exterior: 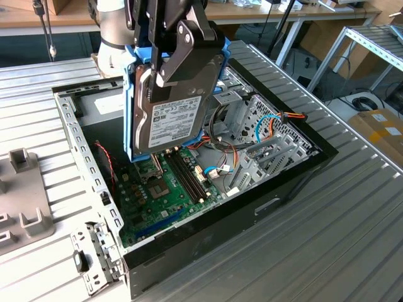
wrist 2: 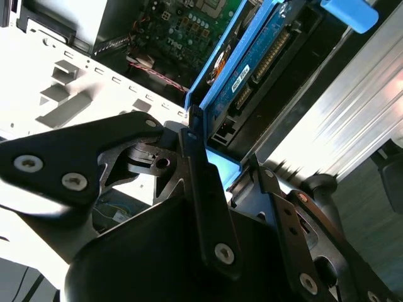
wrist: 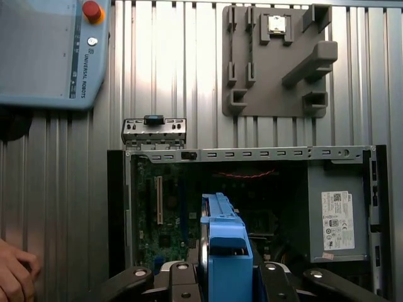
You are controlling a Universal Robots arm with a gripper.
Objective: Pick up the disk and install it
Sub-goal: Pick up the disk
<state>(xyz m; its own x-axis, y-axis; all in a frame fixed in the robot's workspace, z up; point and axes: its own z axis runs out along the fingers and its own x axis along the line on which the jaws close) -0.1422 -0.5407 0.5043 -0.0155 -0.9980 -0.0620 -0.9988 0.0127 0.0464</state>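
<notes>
The disk [exterior: 171, 119], a flat rectangular grey-metal hard drive with a white label, framed by a light-blue plastic carrier, hangs nearly upright in the air with its label face turned to the exterior view. The black gripper [exterior: 179, 60] clamps its upper end. Its lower end hovers over the green motherboard [exterior: 154, 207] inside the open black computer case [exterior: 277, 195].

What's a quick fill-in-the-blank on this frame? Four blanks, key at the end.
1. The disk sits in a ____ plastic carrier.
2. The gripper is shut on the ____.
3. The pendant has a ____ button.
4. The case lies with its side ____, motherboard showing.

Missing words: blue; disk; red; open.
</notes>
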